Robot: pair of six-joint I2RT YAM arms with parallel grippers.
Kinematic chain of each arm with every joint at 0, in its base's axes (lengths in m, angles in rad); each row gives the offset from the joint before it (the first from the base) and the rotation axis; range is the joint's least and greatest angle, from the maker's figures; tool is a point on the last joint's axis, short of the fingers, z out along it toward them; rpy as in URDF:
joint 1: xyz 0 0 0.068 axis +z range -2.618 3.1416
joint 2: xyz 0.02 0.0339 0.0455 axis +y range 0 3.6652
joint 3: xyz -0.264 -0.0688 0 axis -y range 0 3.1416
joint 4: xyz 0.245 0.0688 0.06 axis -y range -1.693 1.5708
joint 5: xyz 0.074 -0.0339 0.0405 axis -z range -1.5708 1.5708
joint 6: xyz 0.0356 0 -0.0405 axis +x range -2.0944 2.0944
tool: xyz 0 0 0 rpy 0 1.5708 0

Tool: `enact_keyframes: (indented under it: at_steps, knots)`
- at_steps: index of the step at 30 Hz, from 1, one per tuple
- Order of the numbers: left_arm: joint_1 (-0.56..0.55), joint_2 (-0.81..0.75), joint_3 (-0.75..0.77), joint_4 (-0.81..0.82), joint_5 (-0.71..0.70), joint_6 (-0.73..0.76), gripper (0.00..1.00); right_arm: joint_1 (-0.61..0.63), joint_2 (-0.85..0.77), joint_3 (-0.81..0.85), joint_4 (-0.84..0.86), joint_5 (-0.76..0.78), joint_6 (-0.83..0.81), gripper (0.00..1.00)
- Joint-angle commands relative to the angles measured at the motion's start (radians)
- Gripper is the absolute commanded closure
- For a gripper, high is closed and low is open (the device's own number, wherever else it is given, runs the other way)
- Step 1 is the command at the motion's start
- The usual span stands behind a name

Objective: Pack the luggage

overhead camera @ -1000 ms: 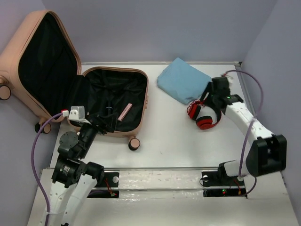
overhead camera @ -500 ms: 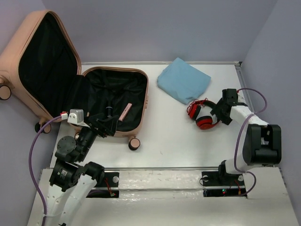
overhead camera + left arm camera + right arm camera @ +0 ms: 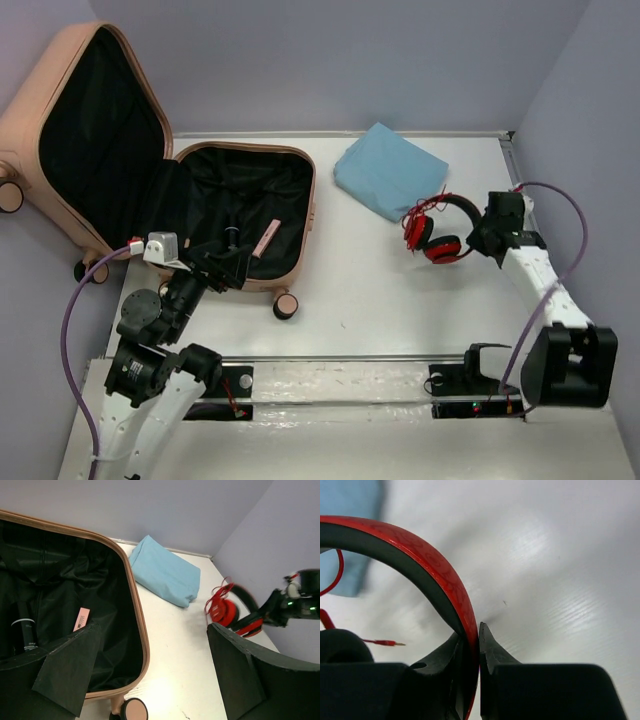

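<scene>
Sitting on a white table (image 3: 360, 300) boxed in by lavender walls (image 3: 350, 60), the luggage (image 3: 309, 210) lies open at far left. Left gripper (image 3: 152, 630) hangs spread wide over its near rim; right gripper (image 3: 479, 630) pinches the red headphones (image 3: 440, 247) by the band, near a blue cloth (image 3: 390, 170).

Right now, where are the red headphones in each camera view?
Top external: headphones right of centre, gripped at the headband by the right pincer.
Left wrist: headphones at far right, blurred.
Right wrist: the headband arcs from upper left down into the shut pincer.
Shared landmark: the blue cloth beside them.
</scene>
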Motion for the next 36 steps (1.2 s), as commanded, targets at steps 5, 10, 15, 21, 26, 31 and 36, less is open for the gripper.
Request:
enact_keyframes:
  at_steps: [5, 10, 15, 21, 26, 31, 36]
  knots:
    - [0.01, 0.022, 0.0, 0.039, 0.004, 0.009, 0.01, 0.34, -0.173, 0.323, 0.001, -0.124, 0.033, 0.93]
    - [0.047, 0.034, 0.005, 0.03, -0.011, 0.007, 0.01, 0.641, 0.179, 0.609, 0.153, -0.094, 0.059, 0.93]
    - [0.055, 0.051, 0.014, 0.017, -0.03, 0.007, 0.01, 0.819, 0.632, 1.075, 0.144, -0.09, 0.01, 0.93]
    - [0.059, 0.006, 0.02, 0.007, -0.099, 0.001, 0.01, 0.864, 1.108, 1.658, -0.021, -0.117, -0.024, 0.9]
    - [0.061, 0.026, 0.017, 0.016, -0.084, 0.003, 0.01, 0.864, 1.125, 1.632, -0.02, -0.173, -0.077, 0.22]
    - [0.061, 0.031, 0.012, 0.021, -0.07, 0.004, 0.01, 0.797, 0.843, 1.231, 0.035, -0.076, -0.125, 0.23]
    - [0.061, 0.037, 0.006, 0.03, -0.053, 0.006, 0.01, 0.61, 0.604, 0.804, 0.118, 0.045, -0.054, 0.33]
